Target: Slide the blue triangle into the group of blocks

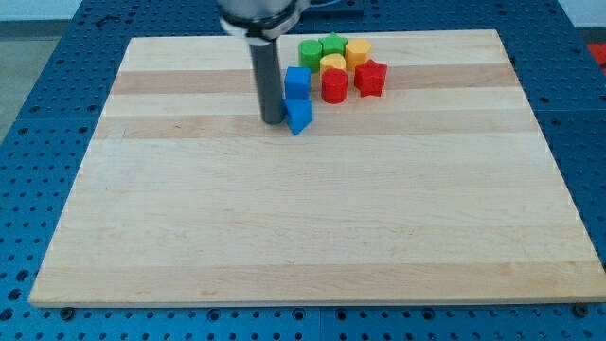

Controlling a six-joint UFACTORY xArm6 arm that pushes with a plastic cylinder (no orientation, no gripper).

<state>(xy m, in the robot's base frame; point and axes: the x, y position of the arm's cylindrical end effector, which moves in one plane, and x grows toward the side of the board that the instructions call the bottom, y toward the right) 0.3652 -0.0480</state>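
The blue triangle (299, 116) lies on the wooden board (312, 227) near the view's top centre. My tip (273, 120) stands right against its left side. Just above the triangle sits a blue cube (297, 81). To the right is the group: a green cylinder (311, 53), a green star (333, 45), a yellow hexagon (358, 52), a yellow block (333, 64), a red cylinder (333, 86) and a red star (370, 79). The triangle lies a little below and left of the red cylinder, with a small gap.
The board lies on a blue perforated table (38, 114). The arm's dark rod (267, 66) comes down from the view's top, left of the blue cube.
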